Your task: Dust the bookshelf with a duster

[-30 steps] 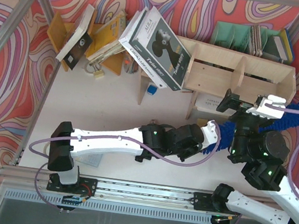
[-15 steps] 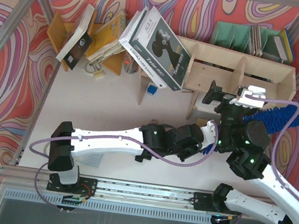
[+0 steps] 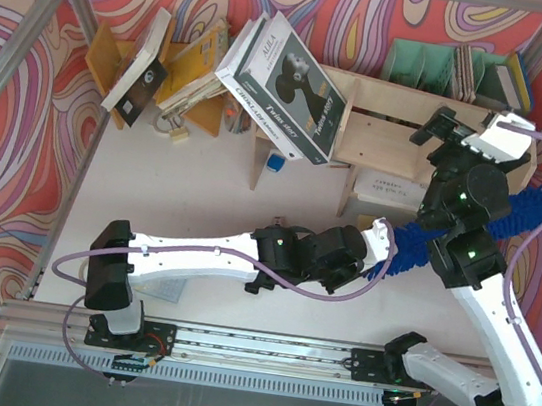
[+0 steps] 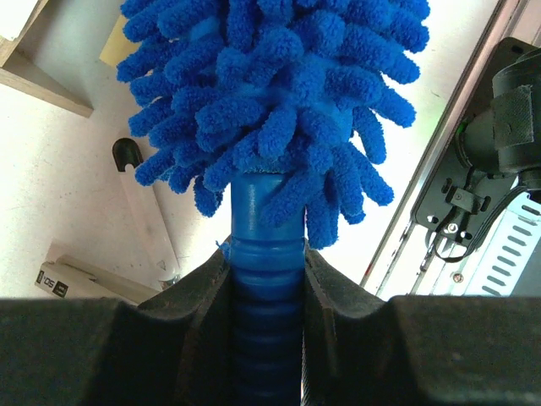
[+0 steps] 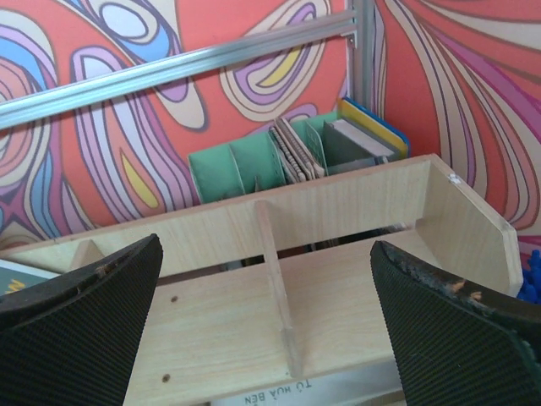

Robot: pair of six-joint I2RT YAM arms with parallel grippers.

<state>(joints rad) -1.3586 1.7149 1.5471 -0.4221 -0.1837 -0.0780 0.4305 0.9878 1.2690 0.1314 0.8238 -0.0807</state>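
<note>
- Gripping the duster by its slim blue handle, the left jaws are closed on it from both sides, just below where the fluff begins; from the wrist view the hold looks square and firm.
- Outward from that grip the long axis runs up and to the right across the surface, away from the arm bases; the fluffy head passes under the right arm, and its far end comes out just beside the right end of the bookshelf.
- The bookshelf lies beyond the head, on the far side of it from the bases, its compartments showing open from above; I cannot tell whether the fluff touches the plywood, since the right arm hides the middle of the head.
- The right jaws stand wide apart and empty, poised above the right-hand compartments with an upright divider between them; green file holders sit behind the shelf.
- By my reckoning the left arm is the one that counts, since it alone carries the tool; the coming move turns on swinging the head away from the bases and onto the shelf; the right arm, crossing over the head, looks likely to get in the way of that sweep.
</note>
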